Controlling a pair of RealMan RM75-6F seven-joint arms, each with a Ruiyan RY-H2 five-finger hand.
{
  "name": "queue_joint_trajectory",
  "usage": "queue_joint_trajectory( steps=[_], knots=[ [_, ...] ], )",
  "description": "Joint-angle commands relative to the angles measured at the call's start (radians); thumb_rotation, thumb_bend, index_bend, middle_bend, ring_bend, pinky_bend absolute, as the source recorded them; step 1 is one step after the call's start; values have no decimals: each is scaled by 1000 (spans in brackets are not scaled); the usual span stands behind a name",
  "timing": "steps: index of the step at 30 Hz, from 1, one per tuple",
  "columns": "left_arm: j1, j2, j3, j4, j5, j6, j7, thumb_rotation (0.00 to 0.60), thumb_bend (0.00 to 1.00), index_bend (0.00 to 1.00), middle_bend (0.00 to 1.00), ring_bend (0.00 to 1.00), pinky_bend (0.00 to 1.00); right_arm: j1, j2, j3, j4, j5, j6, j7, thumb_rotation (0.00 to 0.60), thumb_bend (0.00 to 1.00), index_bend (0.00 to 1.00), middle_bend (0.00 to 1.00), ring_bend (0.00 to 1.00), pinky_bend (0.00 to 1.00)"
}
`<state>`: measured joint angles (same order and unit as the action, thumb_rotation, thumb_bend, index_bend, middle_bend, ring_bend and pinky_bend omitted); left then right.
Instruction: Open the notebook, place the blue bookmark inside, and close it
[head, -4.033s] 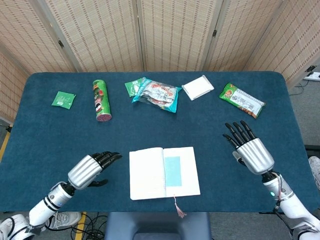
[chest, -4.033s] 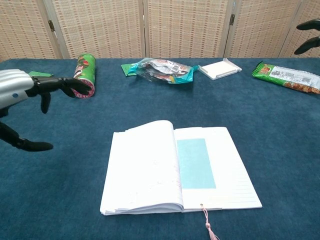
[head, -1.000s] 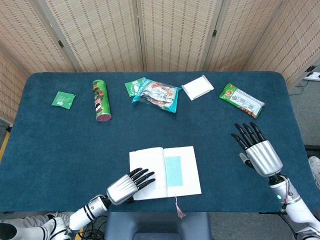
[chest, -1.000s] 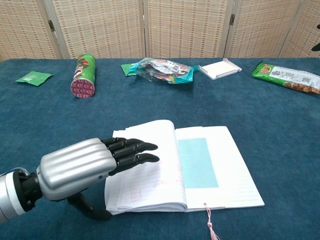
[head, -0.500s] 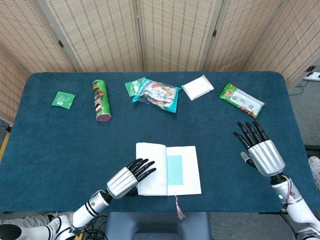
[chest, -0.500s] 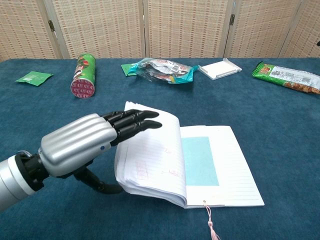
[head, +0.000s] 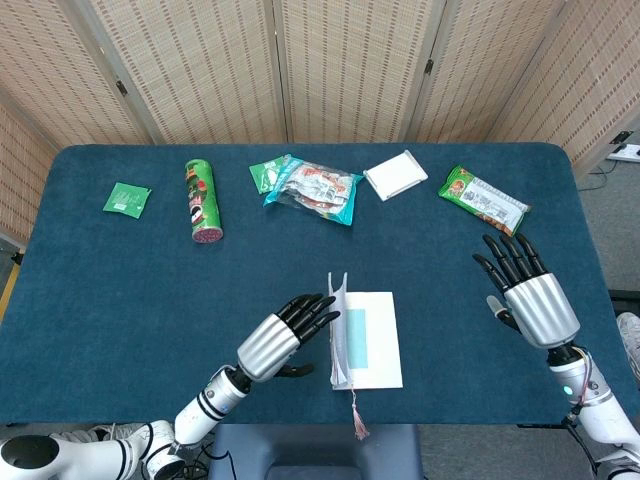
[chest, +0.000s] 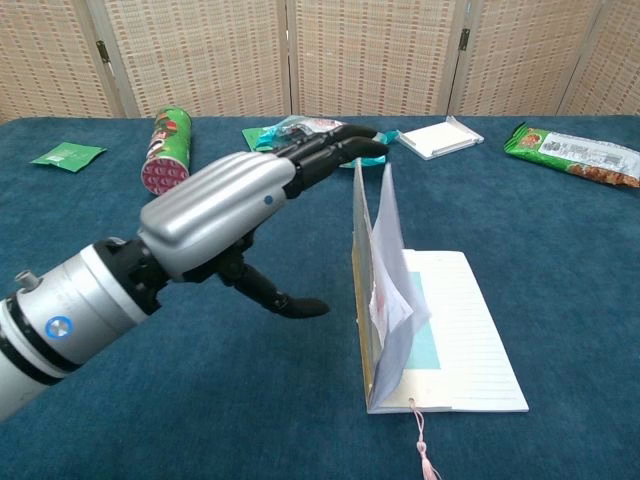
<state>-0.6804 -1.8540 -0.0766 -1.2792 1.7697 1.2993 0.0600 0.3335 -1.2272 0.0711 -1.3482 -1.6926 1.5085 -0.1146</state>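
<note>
The notebook lies near the table's front edge, its right page flat. Its left half stands upright, loose pages sagging toward the right. The blue bookmark lies on the right page beside the spine; in the chest view only a strip of it shows behind the raised pages. My left hand is just left of the raised half, fingers stretched out straight, their tips at its top edge, thumb apart below. My right hand hovers far right, fingers spread, holding nothing.
Along the back lie a green packet, a green can on its side, snack bags, a white box and a green snack pack. The notebook's pink tassel hangs over the table's front edge.
My left hand has moved right and up, swinging the notebook's left half from low and tilted to upright. The right hand drifted slightly up and to the right.
</note>
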Motion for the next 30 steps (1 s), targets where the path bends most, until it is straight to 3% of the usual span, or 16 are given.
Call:
queue_joint_trajectory(
  steps=[1,10,17,21,26,30],
  knots=[
    [-30,-30,-26,-12,-23,-37,19,600,144,0,0,0,167,-3,3,1,-2,0,5,2,600,254,171,0,0,0],
    [-100,-112,-57,15,-101,-175,96,600,144,0,0,0,167,-11,7,2,0,2,13,12,600,253,171,0,0,0],
    [-99,-113,-51,19,-127,-188,116,600,144,0,0,0,167,-13,8,2,4,2,14,16,600,253,171,0,0,0],
    [-77,-73,-57,-7,-148,-161,107,600,144,0,0,0,167,-15,17,-1,-2,2,9,16,600,253,171,0,0,0],
    [-29,45,-72,-83,-193,-125,133,600,144,0,0,0,167,-18,44,-17,-21,7,-22,14,600,264,151,0,0,0],
    [19,160,-67,-131,-228,-101,146,600,144,0,0,0,167,-27,63,-27,-37,12,-31,17,600,350,99,0,0,0]
  ],
)
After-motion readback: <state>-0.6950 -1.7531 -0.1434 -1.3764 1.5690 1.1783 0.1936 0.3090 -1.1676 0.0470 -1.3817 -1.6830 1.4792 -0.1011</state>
